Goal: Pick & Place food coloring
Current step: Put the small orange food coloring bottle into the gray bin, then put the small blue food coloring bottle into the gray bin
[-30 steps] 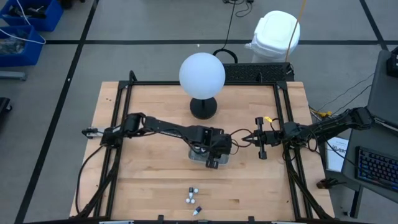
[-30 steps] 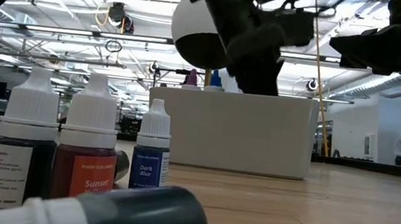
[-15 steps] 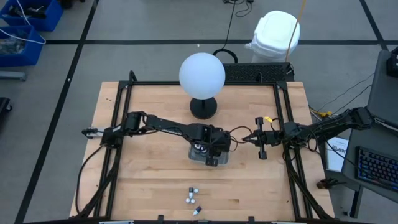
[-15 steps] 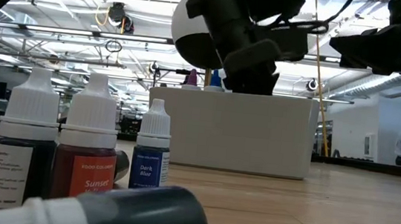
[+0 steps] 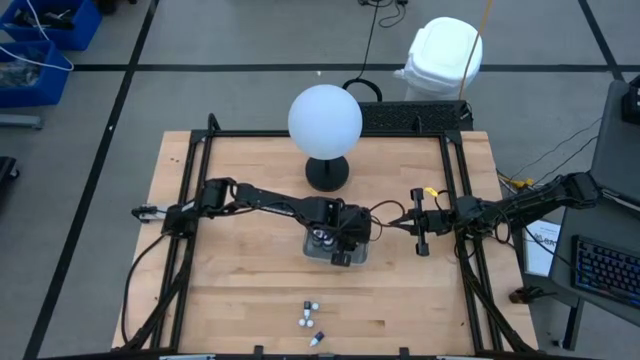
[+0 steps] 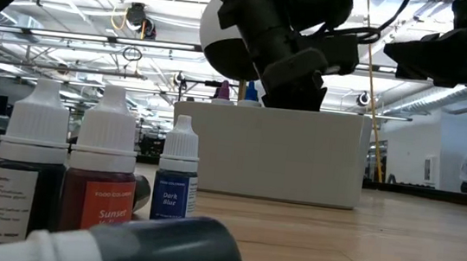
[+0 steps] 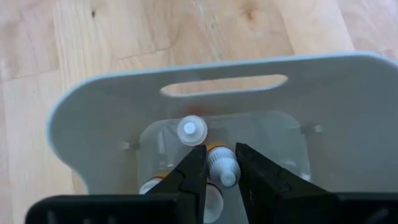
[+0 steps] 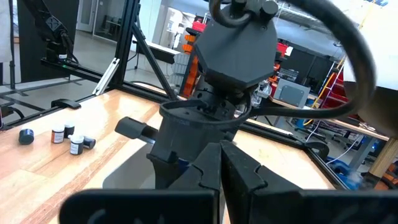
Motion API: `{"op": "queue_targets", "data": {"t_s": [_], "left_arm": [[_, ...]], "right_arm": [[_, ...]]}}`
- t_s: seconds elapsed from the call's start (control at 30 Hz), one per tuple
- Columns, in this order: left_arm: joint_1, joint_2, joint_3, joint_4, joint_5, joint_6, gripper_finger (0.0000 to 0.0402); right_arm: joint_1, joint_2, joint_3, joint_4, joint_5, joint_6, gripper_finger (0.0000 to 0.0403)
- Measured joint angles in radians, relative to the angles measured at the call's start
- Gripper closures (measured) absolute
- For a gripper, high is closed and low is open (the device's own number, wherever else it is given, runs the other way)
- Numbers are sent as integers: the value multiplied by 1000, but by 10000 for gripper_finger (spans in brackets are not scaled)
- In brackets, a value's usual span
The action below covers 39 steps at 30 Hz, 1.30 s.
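Left end effector (image 7: 219, 167) pinching bottle (image 7: 222, 168) inside tray (image 7: 81, 124) walls | right end effector (image 8: 219, 163) shut, empty, beside tray

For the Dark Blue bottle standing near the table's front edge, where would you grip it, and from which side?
Grip the Dark Blue bottle from straight above, gripper fingers across its white cap. It stands upright, with the Sunset bottle close beside it, so a sideways approach would likely bump that neighbour; the cap's other side looks free.
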Motion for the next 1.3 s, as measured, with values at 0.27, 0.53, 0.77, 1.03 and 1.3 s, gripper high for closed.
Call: {"op": "queue_targets", "data": {"t_s": [0.27,0.53,0.77,1.03,1.3], "left_arm": [[3,0,0,22,1,-21,287],[6,-1,10,17,0,6,258],[-14,-88,172,-236,-67,21,257],[-111,-365,245,-672,-276,-23,260],[-232,-900,-201,-518,-482,-285,367]], "right_arm": [[0,0,0,0,0,2,403],[0,0,0,0,0,1,403],[0,-1,0,8,0,0,403],[0,-4,0,15,-2,23,403],[0,-4,0,15,-3,15,403]]}}
